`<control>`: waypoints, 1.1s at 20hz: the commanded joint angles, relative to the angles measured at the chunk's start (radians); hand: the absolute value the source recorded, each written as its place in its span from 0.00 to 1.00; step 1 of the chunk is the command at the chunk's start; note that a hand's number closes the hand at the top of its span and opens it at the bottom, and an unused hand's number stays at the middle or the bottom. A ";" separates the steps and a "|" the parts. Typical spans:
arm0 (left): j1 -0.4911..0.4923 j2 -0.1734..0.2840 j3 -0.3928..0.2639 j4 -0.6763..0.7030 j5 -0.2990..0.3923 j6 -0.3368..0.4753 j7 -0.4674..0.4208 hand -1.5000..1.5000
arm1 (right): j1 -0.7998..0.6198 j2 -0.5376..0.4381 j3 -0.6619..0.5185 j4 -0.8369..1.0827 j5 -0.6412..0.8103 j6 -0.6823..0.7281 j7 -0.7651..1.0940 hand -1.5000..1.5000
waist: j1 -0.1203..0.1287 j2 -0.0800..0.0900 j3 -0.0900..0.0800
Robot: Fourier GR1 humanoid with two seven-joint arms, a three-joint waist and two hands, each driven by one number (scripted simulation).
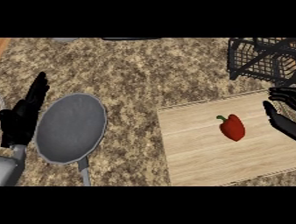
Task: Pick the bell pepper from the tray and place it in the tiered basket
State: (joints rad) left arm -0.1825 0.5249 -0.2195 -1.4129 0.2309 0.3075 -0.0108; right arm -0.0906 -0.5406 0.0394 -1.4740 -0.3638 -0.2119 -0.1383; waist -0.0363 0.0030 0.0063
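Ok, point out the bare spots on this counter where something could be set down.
Widest bare counter lies between the pan and the tray, running up to the far edge. On the tray, the near half below the bell pepper is bare. Crowded: the far right, where the tiered basket and the open right hand close in.

Speckled brown stone counter (150,74). On it: wooden tray (202,162) at right, grey frying pan (71,127) at left with its handle toward the near edge, black wire basket (267,59) at the far right corner. Red pepper (233,127) lies on the tray.
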 commanded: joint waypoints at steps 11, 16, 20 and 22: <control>0.011 0.008 0.011 0.021 -0.087 0.026 0.031 0.50 | 0.257 -0.389 -0.012 -0.284 0.223 0.012 0.349 0.00 | 0.024 -0.005 -0.011; 0.017 -0.020 -0.015 0.006 -0.105 0.022 0.013 0.50 | 0.159 -0.558 0.041 -0.420 0.210 0.166 0.628 0.00 | 0.052 -0.002 -0.011; 0.015 0.000 0.019 -0.018 -0.095 -0.010 0.033 0.50 | 0.036 -0.570 0.064 -0.457 0.201 0.224 0.829 0.00 | 0.051 -0.002 -0.008; -0.034 -0.023 -0.005 0.001 -0.119 -0.009 0.073 0.50 | -0.127 -0.491 0.156 -0.402 0.248 0.187 0.964 0.00 | 0.070 0.004 -0.008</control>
State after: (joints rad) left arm -0.1813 0.5086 -0.2247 -1.4184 0.1251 0.3126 0.0339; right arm -0.0535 -1.0495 0.1280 -1.8829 -0.1407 -0.0458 0.6254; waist 0.0191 0.0024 -0.0025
